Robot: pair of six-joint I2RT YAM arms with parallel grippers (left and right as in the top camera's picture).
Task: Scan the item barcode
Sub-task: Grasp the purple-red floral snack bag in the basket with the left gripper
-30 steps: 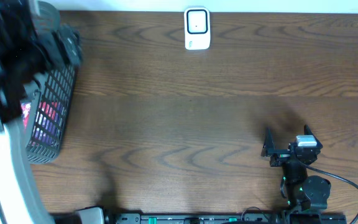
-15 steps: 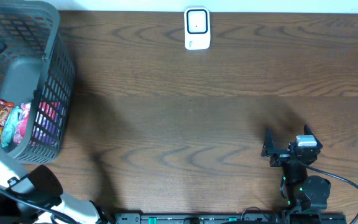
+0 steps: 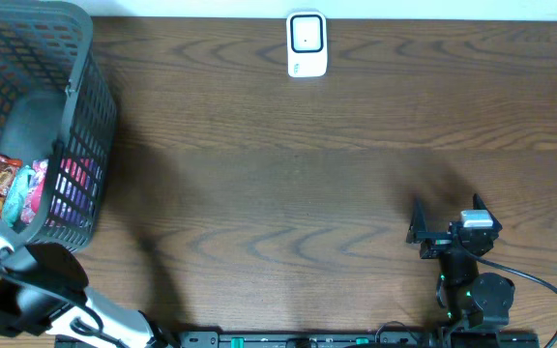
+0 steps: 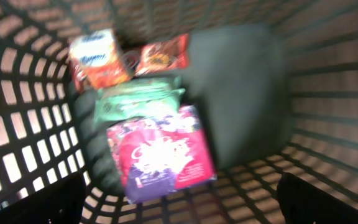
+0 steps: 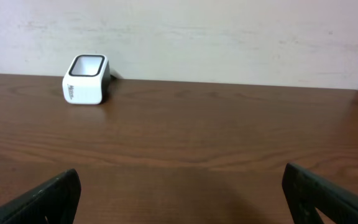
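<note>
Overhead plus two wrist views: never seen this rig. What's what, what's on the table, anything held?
These are two robot arms at a wooden table, each ending in a two-finger tool. The overhead picture looks straight down from a fixed camera. The left wrist picture comes from a camera on the left arm. It shows the left tool hanging open over a dark basket that holds snack packs. The right wrist picture looks across the table from the right tool, also open, toward a small white scanner at the far edge. Neither tool holds anything.
</note>
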